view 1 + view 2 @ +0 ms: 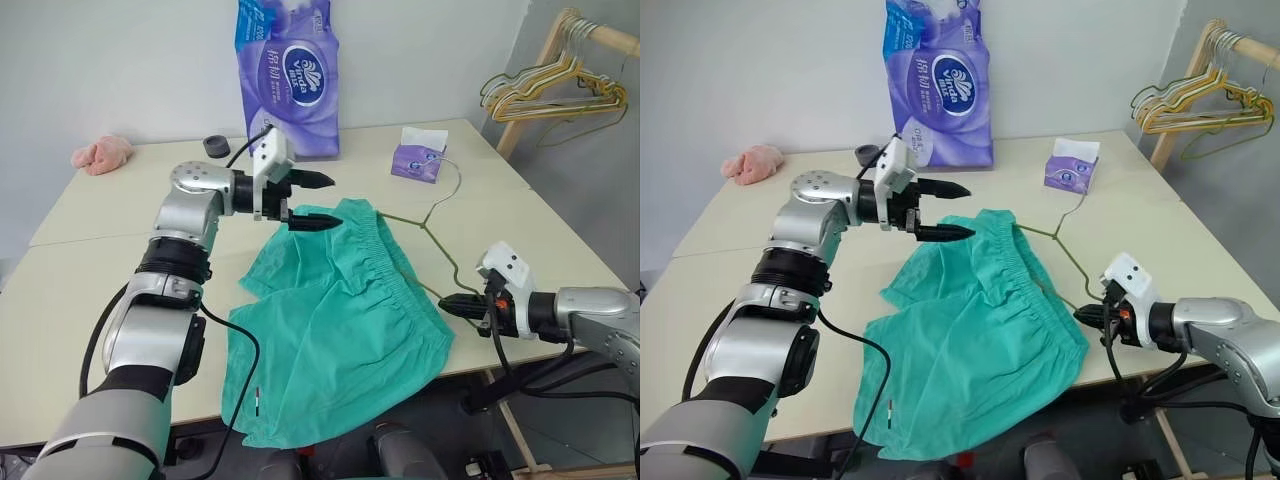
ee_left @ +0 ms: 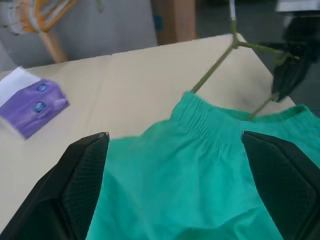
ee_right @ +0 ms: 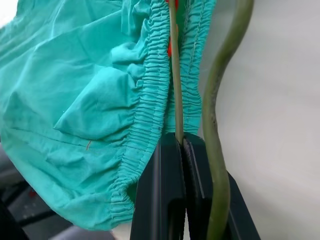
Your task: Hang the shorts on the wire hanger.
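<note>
Teal shorts (image 1: 330, 330) lay spread on the table (image 1: 90, 270), their lower edge hanging over its near side. Right gripper (image 3: 180, 142), pressed together, pinched the wire hanger (image 1: 425, 225) beside the waistband. Left gripper (image 1: 312, 200) hovered above the shorts, fingers spread, holding nothing.

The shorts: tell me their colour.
The shorts are plain teal-green, with a gathered waistband; the left eye view shows them best.

"Vinda" logo on purple tissue pack (image 1: 290, 75).
</note>
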Controlling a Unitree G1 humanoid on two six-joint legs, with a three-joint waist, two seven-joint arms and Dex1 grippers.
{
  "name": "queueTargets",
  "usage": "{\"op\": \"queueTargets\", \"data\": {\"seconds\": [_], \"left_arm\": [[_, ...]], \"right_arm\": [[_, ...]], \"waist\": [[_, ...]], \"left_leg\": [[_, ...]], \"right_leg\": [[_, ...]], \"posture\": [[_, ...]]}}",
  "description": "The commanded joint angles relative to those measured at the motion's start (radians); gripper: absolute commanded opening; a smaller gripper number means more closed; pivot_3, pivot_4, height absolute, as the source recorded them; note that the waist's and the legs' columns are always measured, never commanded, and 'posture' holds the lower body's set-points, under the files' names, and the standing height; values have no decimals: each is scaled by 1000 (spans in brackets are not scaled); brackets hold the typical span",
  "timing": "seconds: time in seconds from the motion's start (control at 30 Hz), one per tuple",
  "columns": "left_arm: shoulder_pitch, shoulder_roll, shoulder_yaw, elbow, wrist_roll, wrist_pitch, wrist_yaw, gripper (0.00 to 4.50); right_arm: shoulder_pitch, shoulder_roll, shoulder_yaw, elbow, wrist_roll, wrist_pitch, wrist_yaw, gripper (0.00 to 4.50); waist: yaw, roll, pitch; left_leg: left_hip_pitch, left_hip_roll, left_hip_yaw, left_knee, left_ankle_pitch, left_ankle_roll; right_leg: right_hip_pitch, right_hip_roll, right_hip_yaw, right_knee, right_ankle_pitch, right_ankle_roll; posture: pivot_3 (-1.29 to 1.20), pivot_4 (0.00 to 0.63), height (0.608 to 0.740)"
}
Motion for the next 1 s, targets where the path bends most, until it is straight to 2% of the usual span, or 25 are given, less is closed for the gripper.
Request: {"op": "queueTargets", "data": {"seconds": [0.03,0.13,0.4,0.57,0.6,0.63,0.73,1.0], "left_arm": [[-35,-5,-34,11,30,-69,-74,4483],[-34,-7,-75,45,75,-139,-118,4483],[-18,-22,-117,158,182,-317,-74,4483],[-21,-44,-95,193,172,-295,-71,4483],[-20,-46,-94,195,171,-290,-75,4102],[-19,-47,-93,196,173,-290,-77,3945],[-11,-49,-90,191,174,-277,-83,3067],[20,-49,-86,163,169,-261,-86,527]], "right_arm": [[-37,-29,36,-48,-44,-62,25,0],[-65,-49,68,-74,-77,-87,36,0],[-123,-75,116,-139,-131,-120,54,0],[-146,-66,120,-159,-135,-116,58,0],[-149,-61,119,-160,-135,-114,57,0],[-151,-59,119,-161,-136,-114,57,0],[-158,-54,120,-163,-140,-117,56,0],[-173,-37,135,-161,-187,-163,60,0]], "waist": [[-2,0,0],[-6,0,0],[-20,0,0],[-22,0,0],[-23,0,0],[-24,0,0],[-25,0,0],[-26,0,0]], "left_leg": [[0,0,0,0,0,0],[0,0,1,0,0,0],[-2,1,0,0,0,0],[-3,0,-1,0,0,0],[-3,0,-1,0,0,0],[-3,0,-1,0,0,0],[-4,0,-1,0,0,0],[-4,0,-2,0,0,0]], "right_leg": [[0,0,0,0,0,0],[-1,0,1,0,0,0],[-3,0,0,0,0,0],[-3,-1,0,0,0,0],[-3,-1,0,0,0,0],[-3,-1,0,0,0,0],[-3,-1,-1,1,0,0],[-4,-1,-1,1,0,0]], "posture": [[-265,50,740],[-271,49,740],[-282,51,740],[-285,51,740],[-285,51,740],[-285,51,740],[-284,53,740],[-282,54,740]]}}
